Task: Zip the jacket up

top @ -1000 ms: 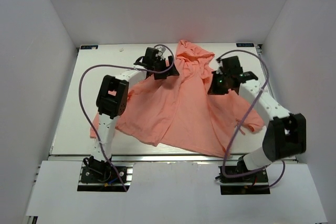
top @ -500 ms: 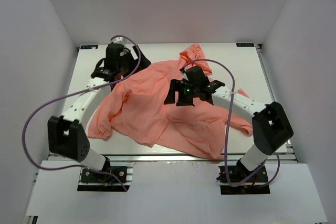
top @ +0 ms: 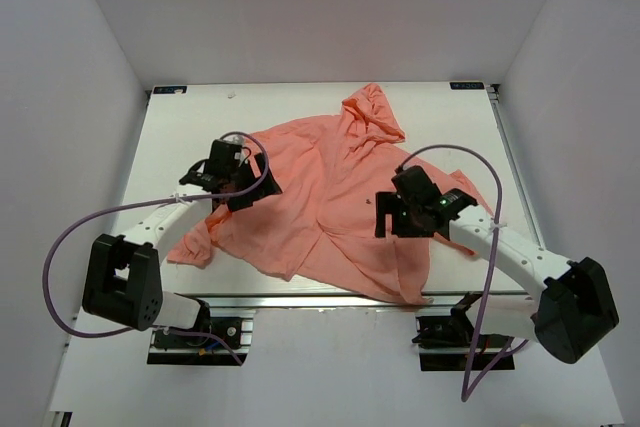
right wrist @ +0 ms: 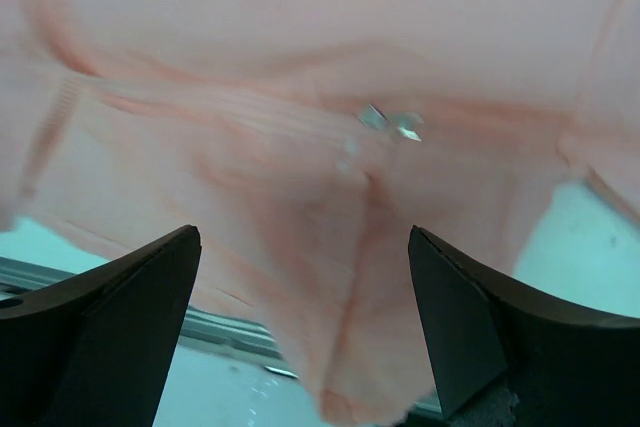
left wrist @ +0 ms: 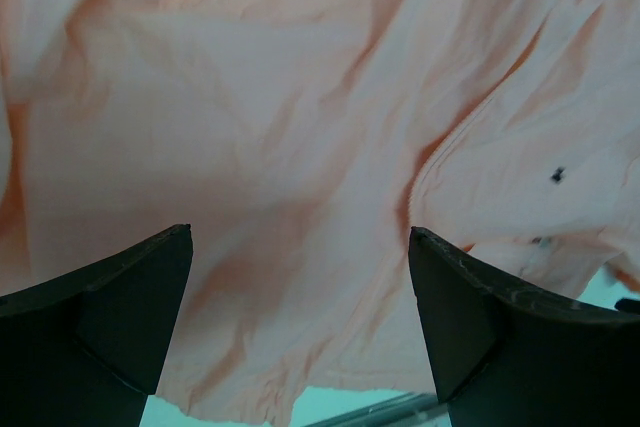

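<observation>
White walls box in a pale table, and the jacket lies spread over its middle, front up. Its hood points to the upper centre of the overhead frame and its hem lies along the lower edge.

The front opening is the long axis that matters. It runs from the hood down toward the hem, leaning slightly to the lower left, and passes between the two arms. The left gripper hovers over the sleeve side at left of centre, jaws spread wide and holding nothing. In its wrist view a creased seam sits toward the right, beyond its right finger's line.

The right gripper hangs at right of centre, just beside the dark mark. It is also gaping wide and empty. Its wrist view is blurred, but two small shiny bits show on the fabric ahead, above the middle and between the fingers. These may be zipper hardware, though I cannot tell for sure.

By this layout the left arm is at least as near to the opening as the right one. The line lies between them in the overhead frame.
</observation>
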Controlling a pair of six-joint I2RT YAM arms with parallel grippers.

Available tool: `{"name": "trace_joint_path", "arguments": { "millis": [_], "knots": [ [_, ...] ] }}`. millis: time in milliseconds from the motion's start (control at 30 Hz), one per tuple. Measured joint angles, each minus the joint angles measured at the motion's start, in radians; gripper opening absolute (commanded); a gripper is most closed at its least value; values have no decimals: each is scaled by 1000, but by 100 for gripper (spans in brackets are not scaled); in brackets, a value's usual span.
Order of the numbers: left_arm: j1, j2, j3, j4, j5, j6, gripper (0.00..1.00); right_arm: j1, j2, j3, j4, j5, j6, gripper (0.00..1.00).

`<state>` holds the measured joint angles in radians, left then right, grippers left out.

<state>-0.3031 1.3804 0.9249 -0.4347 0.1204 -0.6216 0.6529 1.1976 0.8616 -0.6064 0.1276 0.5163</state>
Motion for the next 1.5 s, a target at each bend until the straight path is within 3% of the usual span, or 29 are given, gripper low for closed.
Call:
{"name": "trace_joint_path", "arguments": {
  "millis": [200, 300, 433, 500, 567, 667, 967, 1233, 1333, 1467, 1500],
  "knots": [
    [0, -4, -100, 18, 53, -13, 98, -19, 3, -124, -5, -37, 16, 87],
    [0, -6, -108, 27, 62, -15, 98, -19, 39, -139, 24, -35, 35, 76],
    [0, -16, -109, 42, 64, -15, 98, -19, 107, -140, 69, -31, 54, 70],
    [0, -23, -109, 48, 64, -16, 98, -19, 118, -151, 97, -33, 53, 55],
    [0, -31, -110, 50, 64, -18, 98, -19, 115, -175, 131, -43, 53, 19],
    [0, -40, -110, 51, 70, -22, 98, -19, 107, -208, 160, -66, 57, 0],
    [0, -107, -110, 45, 76, -23, 98, 35, -43, -186, 199, -153, -14, 0],
    [0, -177, -107, 24, 74, -24, 98, 474, 92, -52, 303, -151, -177, 0],
    [0, -192, -107, 8, 70, -26, 98, 634, 224, 3, 330, -138, -247, 33],
    [0, -201, -107, -11, 62, -26, 98, 729, 352, 61, 332, -139, -305, 79],
    [0, -201, -107, -14, 60, -26, 98, 731, 355, 61, 328, -135, -303, 81]
  ]
}}
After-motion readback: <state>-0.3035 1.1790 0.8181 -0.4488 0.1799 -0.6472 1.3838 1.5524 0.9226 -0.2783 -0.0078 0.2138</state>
